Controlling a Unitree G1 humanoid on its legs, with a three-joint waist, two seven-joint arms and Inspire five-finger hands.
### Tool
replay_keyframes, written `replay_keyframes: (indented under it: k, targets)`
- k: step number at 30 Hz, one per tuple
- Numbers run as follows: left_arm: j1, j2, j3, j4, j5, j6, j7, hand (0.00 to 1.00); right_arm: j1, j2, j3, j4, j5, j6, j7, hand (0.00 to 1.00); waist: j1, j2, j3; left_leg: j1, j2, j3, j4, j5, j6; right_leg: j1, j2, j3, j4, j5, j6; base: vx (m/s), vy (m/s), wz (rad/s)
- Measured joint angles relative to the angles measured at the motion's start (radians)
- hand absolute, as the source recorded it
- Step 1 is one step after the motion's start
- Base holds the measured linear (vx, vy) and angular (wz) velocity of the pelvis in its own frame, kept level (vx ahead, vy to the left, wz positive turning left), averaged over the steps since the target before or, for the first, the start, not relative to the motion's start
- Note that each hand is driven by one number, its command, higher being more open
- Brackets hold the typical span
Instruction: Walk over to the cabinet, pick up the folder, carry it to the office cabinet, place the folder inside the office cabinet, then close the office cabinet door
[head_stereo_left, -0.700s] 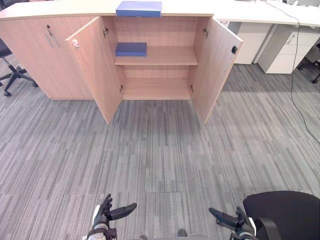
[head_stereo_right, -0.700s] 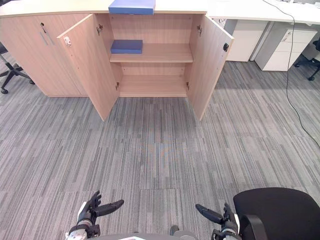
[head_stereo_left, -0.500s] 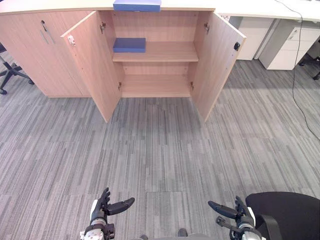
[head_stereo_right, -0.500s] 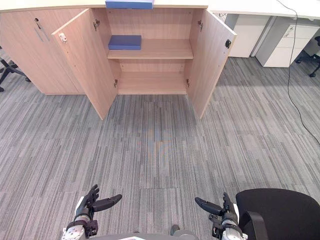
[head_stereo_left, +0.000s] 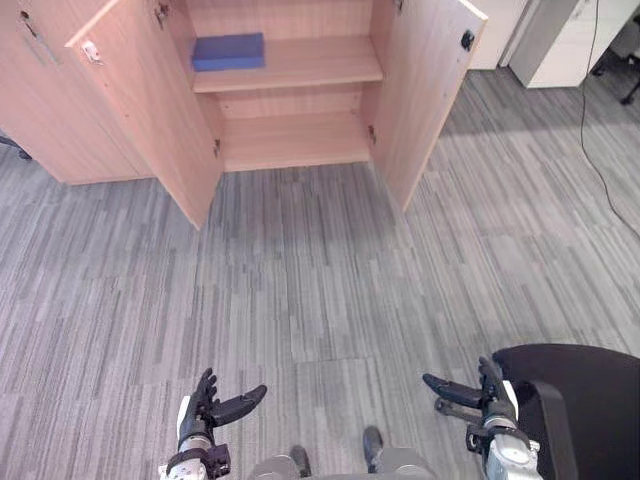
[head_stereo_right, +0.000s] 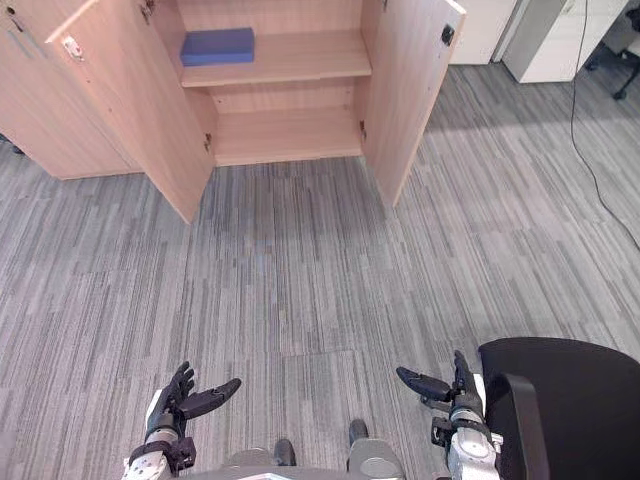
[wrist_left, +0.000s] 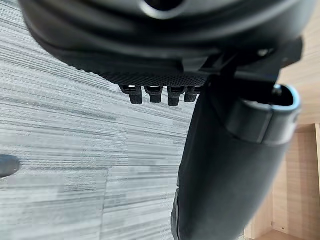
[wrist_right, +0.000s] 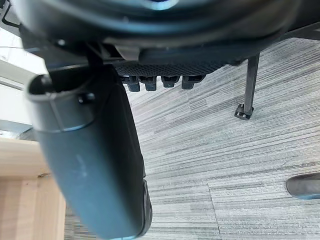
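A wooden cabinet (head_stereo_left: 290, 150) stands ahead with both doors swung wide. A blue folder (head_stereo_left: 229, 51) lies flat on the left side of its upper shelf; the lower shelf is bare. My left hand (head_stereo_left: 205, 415) hangs low at the lower left, fingers relaxed and holding nothing. My right hand (head_stereo_left: 480, 395) hangs at the lower right, open too. Both hands are far from the cabinet, with a wide stretch of grey carpet between. In the left wrist view my left hand (wrist_left: 235, 165) shows its thumb straight; the right hand (wrist_right: 95, 165) looks the same in the right wrist view.
A black office chair (head_stereo_left: 580, 400) sits close by my right hand. The left cabinet door (head_stereo_left: 140, 110) and right door (head_stereo_left: 425, 90) jut out towards me. White drawer units (head_stereo_left: 560, 40) stand at the far right, with a thin cable (head_stereo_left: 595, 150) on the floor.
The whole picture has shifted: the cabinet is now nearer and higher in view, its top and the folder on it cut off. Both hands stay low and open.
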Motion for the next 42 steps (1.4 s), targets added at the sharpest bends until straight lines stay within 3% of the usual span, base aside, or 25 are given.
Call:
replay_keyframes:
  k: [2, 6, 7, 8, 10, 11, 13, 14, 15, 17, 19, 21, 23, 25, 28, 29, 30, 32, 33, 34, 37, 38, 39, 40, 42]
  targets:
    - [-0.021, 0.017, -0.017, -0.004, -0.008, 0.001, 0.024, 1.00, 0.008, 0.005, 0.035, -0.007, 0.001, 0.004, 0.001, 1.00, -0.007, 0.007, 0.038, 0.098, -0.011, -0.020, -0.019, -0.034, 0.024, -0.160, -0.028, -0.092, 0.366, -0.042, -0.015, 0.37, 0.121, 0.19]
    - [-0.105, 0.034, -0.044, 0.021, -0.019, 0.001, 0.036, 1.00, -0.010, -0.020, 0.072, -0.018, 0.003, 0.004, 0.002, 1.00, -0.034, 0.047, 0.086, 0.216, 0.033, -0.084, -0.115, -0.048, 0.020, -0.290, 0.019, -0.211, 0.166, -0.022, -0.090, 0.46, -0.011, 0.52]
    - [-0.130, 0.035, -0.048, 0.023, -0.018, 0.000, 0.036, 1.00, -0.005, -0.024, 0.077, -0.019, 0.003, 0.003, 0.001, 1.00, -0.046, 0.051, 0.090, 0.233, 0.046, -0.111, -0.133, -0.045, -0.001, -0.323, 0.046, -0.214, 0.012, 0.082, -0.096, 0.67, -0.107, 1.11]
    - [-0.139, 0.030, -0.050, 0.026, -0.018, -0.001, 0.036, 1.00, 0.011, -0.024, 0.079, -0.019, 0.003, 0.004, 0.001, 1.00, -0.069, 0.050, 0.092, 0.266, 0.059, -0.133, -0.141, -0.059, -0.048, -0.309, 0.050, -0.198, -0.082, 0.322, -0.129, 0.63, -0.114, 0.89]
    - [-0.169, 0.013, -0.052, 0.041, -0.016, -0.003, 0.032, 1.00, -0.020, -0.029, 0.071, -0.013, 0.003, 0.010, 0.000, 1.00, -0.068, 0.090, 0.111, 0.270, 0.104, -0.135, -0.120, -0.029, -0.112, -0.308, 0.064, -0.232, -0.010, 0.259, -0.160, 0.62, -0.134, 0.52]
    - [-0.188, 0.008, -0.073, 0.047, -0.016, -0.002, 0.031, 1.00, -0.021, -0.023, 0.054, -0.016, 0.003, 0.008, 0.001, 1.00, -0.080, 0.071, 0.119, 0.274, 0.075, -0.158, -0.083, 0.050, -0.164, -0.305, 0.012, -0.245, 0.094, 0.180, -0.161, 0.69, -0.197, 0.80]
    - [-0.170, -0.017, -0.082, 0.041, -0.017, -0.009, 0.031, 1.00, -0.004, -0.025, 0.060, -0.015, 0.002, 0.006, 0.002, 1.00, -0.098, 0.053, 0.128, 0.238, 0.066, -0.149, 0.150, 0.169, -0.162, -0.238, -0.009, -0.278, 0.142, 0.102, -0.134, 0.55, -0.276, 0.69]
    - [-0.147, -0.028, -0.082, 0.038, -0.017, -0.012, 0.031, 1.00, 0.008, -0.024, 0.081, -0.017, 0.003, 0.004, 0.002, 1.00, -0.083, 0.056, 0.138, 0.147, 0.109, -0.115, 0.417, 0.228, -0.171, -0.132, 0.015, -0.284, 0.065, 0.054, -0.160, 0.52, -0.294, -0.08]
    - [-0.130, -0.029, -0.076, 0.025, -0.017, -0.013, 0.029, 1.00, 0.003, -0.017, 0.087, -0.016, 0.003, 0.002, 0.002, 1.00, -0.061, 0.072, 0.137, 0.027, 0.179, -0.089, 0.663, 0.188, -0.156, -0.061, 0.060, -0.274, 0.008, 0.045, -0.174, 0.54, -0.231, -0.24]
    - [-0.132, -0.026, -0.053, 0.015, -0.017, -0.007, 0.033, 1.00, 0.003, 0.034, 0.087, -0.021, 0.027, 0.003, -0.002, 1.00, -0.034, 0.049, 0.152, -0.118, 0.244, -0.027, 0.828, 0.128, -0.103, 0.071, 0.082, -0.270, -0.076, 0.024, -0.192, 0.56, -0.101, -0.14]
    - [-0.129, -0.026, -0.052, 0.003, -0.017, -0.008, 0.031, 1.00, 0.010, 0.058, 0.100, -0.029, 0.043, 0.002, -0.002, 1.00, 0.000, 0.007, 0.164, -0.232, 0.245, 0.040, 0.767, 0.079, -0.054, 0.192, 0.078, -0.253, -0.171, 0.007, -0.198, 0.51, -0.078, -0.10]
    - [-0.123, -0.025, -0.065, 0.006, -0.016, -0.004, 0.025, 1.00, -0.007, 0.054, 0.102, -0.024, 0.065, 0.001, -0.006, 1.00, 0.013, -0.020, 0.162, -0.323, 0.155, 0.038, 0.421, 0.077, -0.057, 0.282, 0.054, -0.227, -0.248, 0.001, -0.169, 0.60, 0.003, -0.38]
    - [-0.114, -0.029, -0.067, 0.012, -0.016, 0.003, 0.025, 1.00, -0.037, 0.053, 0.071, -0.005, 0.071, -0.003, -0.011, 1.00, 0.027, -0.020, 0.160, -0.341, 0.083, -0.015, 0.038, 0.199, -0.072, 0.347, 0.043, -0.182, -0.298, -0.008, -0.147, 0.64, 0.116, -0.77]
    - [-0.109, -0.022, -0.066, 0.028, -0.016, 0.007, 0.030, 1.00, -0.051, 0.051, 0.065, 0.014, 0.071, -0.003, -0.024, 1.00, 0.058, -0.026, 0.148, -0.321, 0.047, -0.053, -0.026, 0.416, -0.045, 0.396, 0.028, -0.104, -0.321, -0.026, -0.116, 0.75, 0.251, -0.74]
    - [-0.145, -0.014, -0.066, 0.047, -0.006, 0.008, 0.032, 1.00, -0.042, 0.061, 0.056, 0.023, 0.069, -0.002, -0.021, 1.00, 0.022, -0.061, 0.117, -0.292, -0.007, -0.025, 0.058, 0.288, 0.004, 0.342, -0.050, -0.025, -0.111, -0.013, -0.089, 0.68, 0.242, -0.02]
    - [-0.137, -0.013, -0.067, 0.047, -0.006, 0.008, 0.032, 1.00, -0.039, 0.064, 0.058, 0.026, 0.066, 0.000, -0.019, 1.00, 0.023, -0.066, 0.116, -0.224, -0.012, -0.003, 0.076, 0.221, 0.002, 0.302, -0.058, -0.003, 0.068, 0.022, -0.029, 0.60, 0.173, -0.47]
    - [-0.130, -0.004, -0.070, 0.047, -0.004, 0.008, 0.031, 1.00, -0.040, 0.068, 0.073, 0.027, 0.060, 0.001, -0.017, 1.00, 0.011, -0.064, 0.116, -0.126, -0.014, 0.004, 0.061, 0.164, 0.006, 0.206, -0.071, 0.010, 0.355, 0.165, 0.102, 0.68, 0.162, -0.45]
    - [-0.133, 0.011, -0.080, 0.051, 0.003, 0.008, 0.033, 1.00, -0.042, 0.070, 0.090, 0.027, 0.059, 0.001, -0.013, 1.00, 0.006, -0.065, 0.115, -0.048, -0.014, 0.010, 0.032, 0.139, 0.009, 0.111, -0.086, -0.007, 0.557, 0.118, 0.054, 0.47, 0.056, -0.24]
    - [-0.129, 0.020, -0.082, 0.051, 0.003, 0.007, 0.035, 1.00, -0.048, 0.070, 0.124, 0.028, 0.059, 0.002, -0.011, 1.00, -0.002, -0.062, 0.113, 0.054, -0.004, 0.021, -0.038, 0.131, 0.008, 0.012, -0.103, -0.069, 0.652, 0.035, -0.030, 0.39, -0.017, -0.27]
    - [-0.129, 0.025, -0.083, 0.051, 0.003, 0.006, 0.035, 1.00, -0.051, 0.071, 0.138, 0.026, 0.058, 0.002, -0.008, 1.00, -0.003, -0.060, 0.113, 0.094, 0.004, 0.028, -0.069, 0.130, 0.006, -0.029, -0.104, -0.098, 0.648, 0.013, -0.047, 0.58, -0.050, -0.29]
    - [-0.148, 0.048, -0.078, 0.062, 0.001, 0.003, 0.035, 1.00, -0.068, 0.071, 0.172, 0.029, 0.030, 0.002, 0.001, 1.00, -0.009, -0.043, 0.123, 0.196, 0.073, 0.040, -0.110, 0.127, 0.000, -0.158, -0.068, -0.223, 0.329, -0.043, -0.072, 0.48, -0.159, -0.02]
    - [-0.146, 0.050, -0.078, 0.063, 0.001, 0.002, 0.035, 1.00, -0.063, 0.070, 0.172, 0.029, 0.030, 0.002, 0.000, 1.00, -0.013, -0.052, 0.118, 0.215, 0.084, 0.038, -0.109, 0.118, -0.016, -0.161, -0.049, -0.235, 0.145, 0.008, -0.073, 0.53, -0.251, 0.23]
    - [-0.140, 0.062, -0.078, 0.066, 0.001, 0.000, 0.035, 1.00, -0.036, 0.069, 0.172, 0.026, 0.029, 0.001, -0.001, 1.00, -0.018, -0.075, 0.104, 0.248, 0.076, 0.037, -0.103, 0.082, -0.076, -0.151, -0.038, -0.213, -0.116, 0.194, -0.100, 0.66, -0.320, 0.30]
    - [-0.144, 0.044, -0.077, 0.096, 0.001, 0.000, 0.034, 1.00, -0.035, 0.054, 0.170, 0.036, 0.028, 0.000, -0.003, 1.00, -0.026, -0.065, 0.102, 0.279, 0.103, 0.025, -0.094, 0.046, -0.125, -0.143, -0.021, -0.203, -0.111, 0.312, -0.134, 0.64, -0.270, 0.03]
    - [-0.160, 0.014, -0.083, 0.135, 0.003, 0.006, 0.031, 1.00, -0.070, 0.028, 0.161, 0.062, 0.019, 0.011, -0.008, 1.00, -0.026, -0.030, 0.095, 0.260, 0.133, 0.010, -0.040, 0.059, -0.128, -0.168, 0.007, -0.190, -0.036, 0.243, -0.146, 0.43, -0.192, -0.10]
